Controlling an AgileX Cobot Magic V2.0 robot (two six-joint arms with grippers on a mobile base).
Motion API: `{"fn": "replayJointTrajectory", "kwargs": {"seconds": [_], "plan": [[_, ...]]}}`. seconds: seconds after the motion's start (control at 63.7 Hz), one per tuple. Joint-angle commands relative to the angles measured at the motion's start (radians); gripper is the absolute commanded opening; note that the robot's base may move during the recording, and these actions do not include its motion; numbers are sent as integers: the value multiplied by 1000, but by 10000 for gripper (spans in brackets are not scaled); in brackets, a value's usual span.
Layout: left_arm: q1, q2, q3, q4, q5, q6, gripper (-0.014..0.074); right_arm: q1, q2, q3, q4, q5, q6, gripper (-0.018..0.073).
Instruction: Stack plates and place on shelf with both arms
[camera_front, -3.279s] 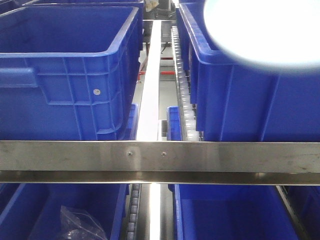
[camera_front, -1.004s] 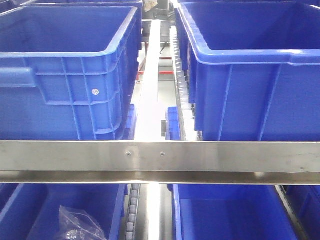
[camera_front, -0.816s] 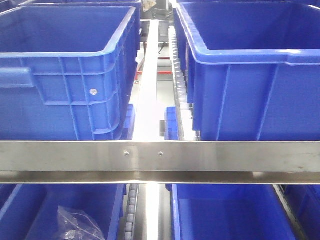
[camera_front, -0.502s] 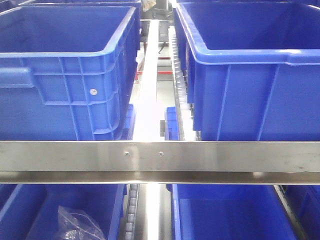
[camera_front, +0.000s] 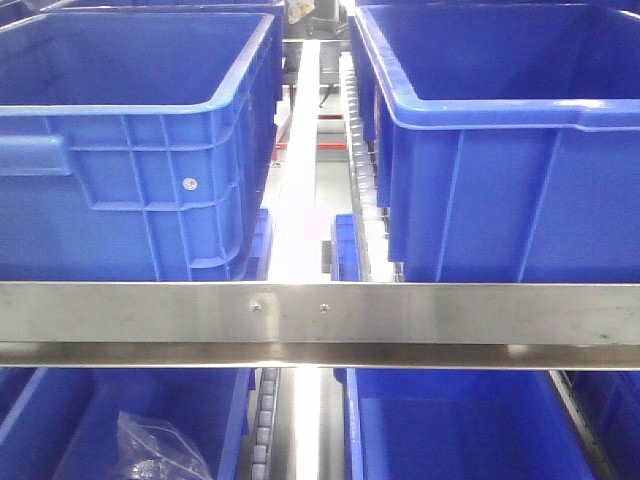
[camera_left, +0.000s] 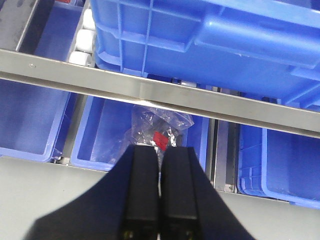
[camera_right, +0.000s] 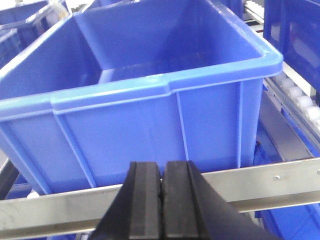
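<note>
Front view, left to right: a big blue bin (camera_front: 130, 140) sits on the upper level of the shelf (camera_front: 320, 312), w/ a white roller track (camera_front: 298, 190) running back beside it, then a second blue bin (camera_front: 500, 150) on the right. The shelf's steel front rail crosses the whole frame below both bins. Under the rail, lower-level blue bins show; the left one holds a crumpled clear plastic bag (camera_front: 160, 450).

Left wrist view: the left gripper (camera_left: 160, 200) is black, its two fingers pressed together w/ nothing between them, hovering above a grey surface (camera_left: 50, 190) in front of the shelf rail (camera_left: 160, 92). Beyond the fingertips, the clear bag (camera_left: 160, 127) lies in a lower bin, w/ a small red bit inside.

Right wrist view: the right gripper (camera_right: 162, 205) is also clenched on nothing, fingers touching, pointed at the rail (camera_right: 280, 182) and a deep blue bin (camera_right: 150, 100) just behind it. White rollers (camera_right: 300, 100) run along the bin's right side.

The plates are not visible in any view, so I can't tell where they are.
</note>
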Motion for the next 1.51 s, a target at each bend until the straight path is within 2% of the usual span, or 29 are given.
{"fn": "replayJointTrajectory", "kwargs": {"seconds": [0.0,0.847,0.926,0.988,1.067,1.224,1.334,1.49], "plan": [[-5,-2,-27,-6,-72,-6,83,-6,-18,1,24,-78,-36,56],[-5,-2,-27,-6,-72,-6,83,-6,-18,1,24,-78,-36,56],[-15,-48,-27,1,-72,-3,83,-6,-18,1,24,-78,-36,56],[-15,-125,-25,49,-84,3,83,-6,-18,1,24,-78,-36,56],[-15,-225,-2,73,-137,3,83,-6,-18,1,24,-78,-36,56],[-15,-441,168,97,-373,3,83,-6,-18,1,24,-78,-36,56],[-17,-552,320,63,-523,3,82,-6,-18,1,24,-78,-36,56],[-17,-658,473,26,-619,3,83,-6,-18,1,24,-78,-36,56]]}}
